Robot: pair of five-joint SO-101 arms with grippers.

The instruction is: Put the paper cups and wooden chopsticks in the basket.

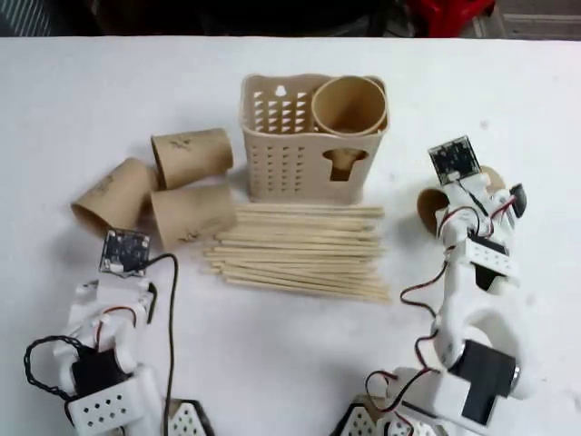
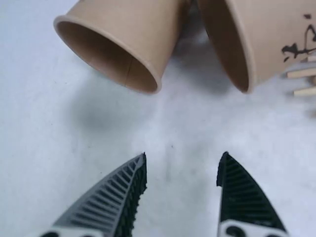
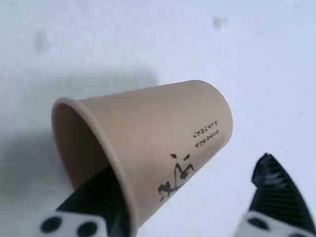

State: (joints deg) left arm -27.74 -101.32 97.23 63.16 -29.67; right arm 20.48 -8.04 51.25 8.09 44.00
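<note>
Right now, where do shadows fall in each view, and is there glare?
High view: white table evenly lit, no glare, thin shadows under the wooden chopsticks. Left wrist view: a soft grey shadow lies between the two paper cups and the end effector. Right wrist view: the paper cup throws a broad shadow beside its open mouth.

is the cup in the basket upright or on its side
Upright. The paper cup stands in the basket, its round open mouth facing up toward the high camera.
</note>
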